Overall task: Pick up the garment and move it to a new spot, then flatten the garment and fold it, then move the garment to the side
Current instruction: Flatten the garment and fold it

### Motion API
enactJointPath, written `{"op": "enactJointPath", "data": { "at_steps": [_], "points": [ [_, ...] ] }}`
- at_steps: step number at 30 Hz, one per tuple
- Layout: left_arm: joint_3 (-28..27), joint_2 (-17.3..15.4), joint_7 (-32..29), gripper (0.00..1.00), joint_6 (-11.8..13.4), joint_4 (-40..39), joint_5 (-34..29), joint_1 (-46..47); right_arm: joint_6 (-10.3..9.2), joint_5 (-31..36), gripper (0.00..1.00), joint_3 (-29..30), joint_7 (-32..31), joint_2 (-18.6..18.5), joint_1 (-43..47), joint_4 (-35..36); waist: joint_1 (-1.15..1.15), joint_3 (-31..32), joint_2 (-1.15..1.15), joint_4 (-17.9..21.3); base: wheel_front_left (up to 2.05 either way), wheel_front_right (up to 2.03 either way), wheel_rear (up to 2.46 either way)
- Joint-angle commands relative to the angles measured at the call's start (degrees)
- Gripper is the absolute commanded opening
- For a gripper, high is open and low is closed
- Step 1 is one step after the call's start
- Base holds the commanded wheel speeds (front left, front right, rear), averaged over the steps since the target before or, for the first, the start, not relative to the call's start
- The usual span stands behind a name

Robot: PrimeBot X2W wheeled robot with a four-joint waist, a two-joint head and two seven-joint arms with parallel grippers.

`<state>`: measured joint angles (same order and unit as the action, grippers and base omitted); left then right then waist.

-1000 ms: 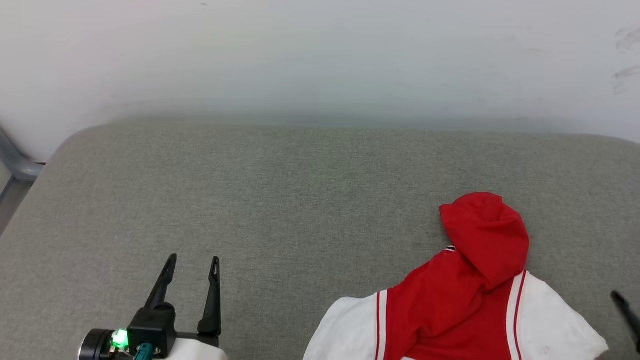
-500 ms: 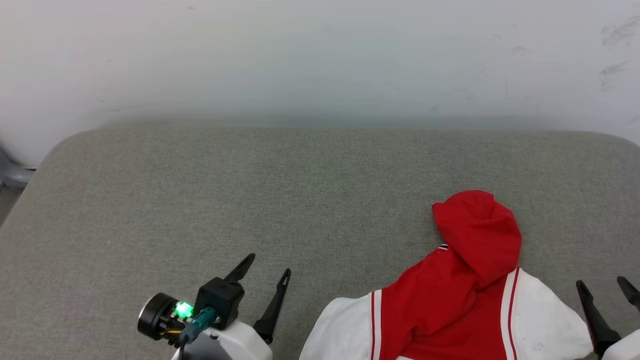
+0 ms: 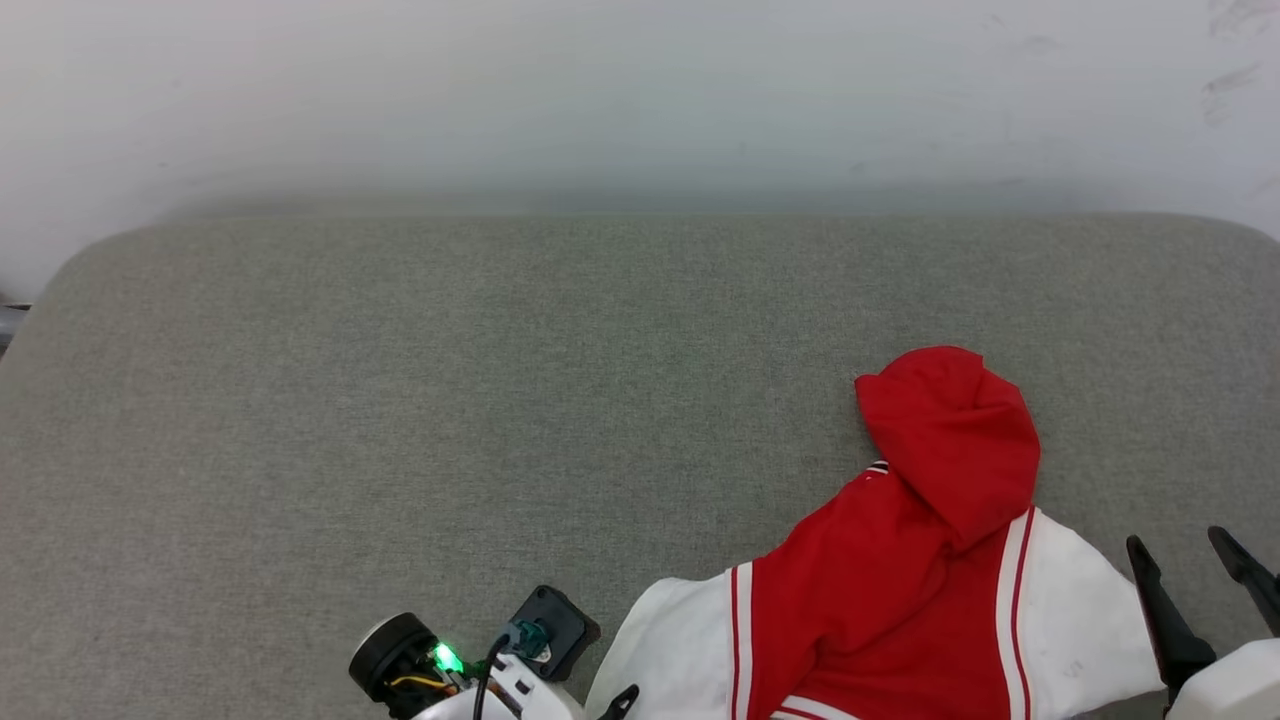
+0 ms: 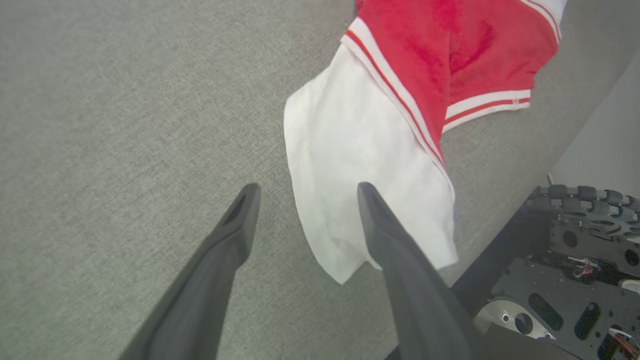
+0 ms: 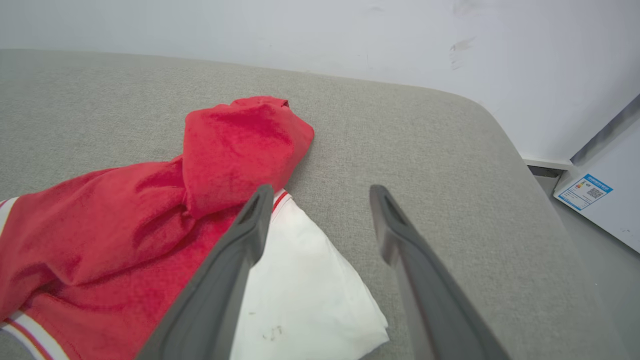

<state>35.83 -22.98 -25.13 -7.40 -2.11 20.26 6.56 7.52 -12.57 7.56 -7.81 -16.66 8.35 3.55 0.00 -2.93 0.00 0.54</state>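
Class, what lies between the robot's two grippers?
The garment, crumpled on the grey cushion, lies between the left gripper and the right gripper; the head view shows this.

Bright, even light; soft shadows.

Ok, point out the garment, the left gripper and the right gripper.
garment (image 3: 890, 580): head view, red body panel.
left gripper (image 4: 307, 187): left wrist view, midway between its open fingertips.
right gripper (image 5: 321, 189): right wrist view, midway between its open fingertips.
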Motion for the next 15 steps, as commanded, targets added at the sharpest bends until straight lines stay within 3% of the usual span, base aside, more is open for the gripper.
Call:
{"op": "enactJointPath", "data": {
  "at_steps": [1,7,15],
  "points": [
    [1.13,-0.82,-1.05,1.00,-0.01,0.63,1.10,1.15,-0.07,0.18,1.00,-0.19,0.83,0.42,-1.20,0.39,0.00,-1.14,0.00,0.85,0.00,0.00,0.00],
    [4.10,-2.61,-2.78,1.00,-0.02,4.44,2.93,2.02,-0.07,0.70,1.00,-0.81,2.00,1.09,-3.19,1.36,0.00,-2.97,0.00,2.32,0.00,0.00,0.00],
    [7.70,-2.31,-2.49,1.00,-0.02,11.58,4.12,2.68,-0.07,1.67,1.00,-1.67,2.31,1.56,-4.61,2.02,0.00,-4.40,0.00,3.16,0.00,0.00,0.00]
  ]
}}
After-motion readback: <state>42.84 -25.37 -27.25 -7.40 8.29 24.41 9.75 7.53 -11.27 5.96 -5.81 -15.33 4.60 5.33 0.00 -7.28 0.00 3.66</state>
